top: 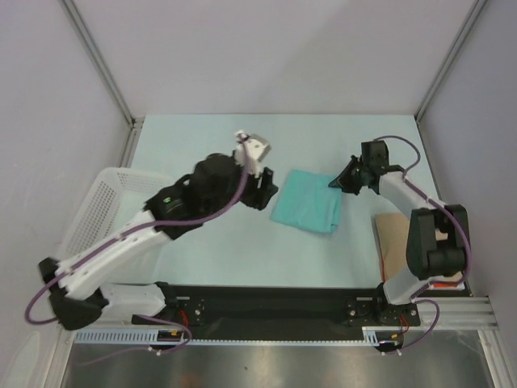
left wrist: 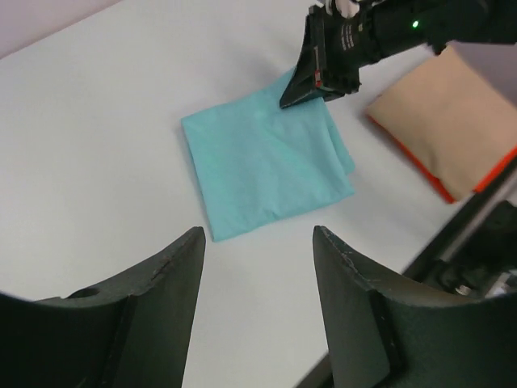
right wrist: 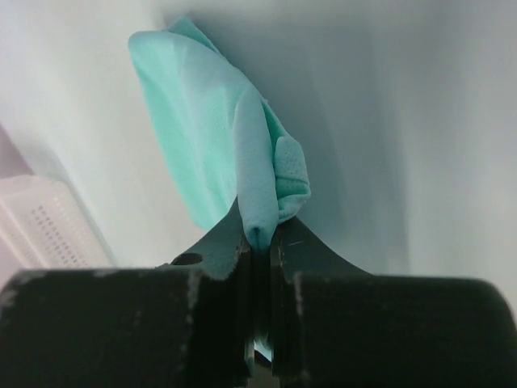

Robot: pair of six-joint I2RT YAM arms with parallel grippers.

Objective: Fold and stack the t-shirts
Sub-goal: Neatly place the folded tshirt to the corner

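Cloth should handle soft and limp; your right end effector pinches the t-shirt at its 2 o'clock corner, left end effector spread.

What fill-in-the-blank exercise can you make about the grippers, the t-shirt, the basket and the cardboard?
The right gripper is ____ (open/shut) on an edge of the folded t-shirt.
The left gripper stands ____ (open/shut) and holds nothing.
The white basket is on the ____ (left/right) arm's side.
The cardboard sheet lies by the ____ (left/right) arm.
Missing words: shut, open, left, right.
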